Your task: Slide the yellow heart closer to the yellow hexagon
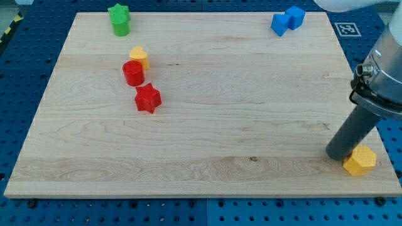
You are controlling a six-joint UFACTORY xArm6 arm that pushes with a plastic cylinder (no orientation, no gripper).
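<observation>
Yellow heart sits near the view's upper left of the tabletop, well apart from the yellow hexagon, which is at the view's lower right corner. Taking the heart as landmark: red cylinder touches it just below, red star a bit further below, green star above and slightly left near the top edge, blue blocks (a triangle and a cube side by side) far to the right along the top edge.

My tip is far from the heart, down at the view's lower right, just beside or touching the hexagon's left side. End effector is a plain dark rod, no jaws to spread or pinch; it holds nothing.

Handling guess: heart looks like small rigid plastic, light, smooth faces, should slide easily on the pale wood grain. Can't be grasped, only pushed. Best contact likely its upper-left side, to drive it toward the hexagon. Rounded lobes may let it rotate or slip off the rod. Red cylinder right against it could get dragged along.
</observation>
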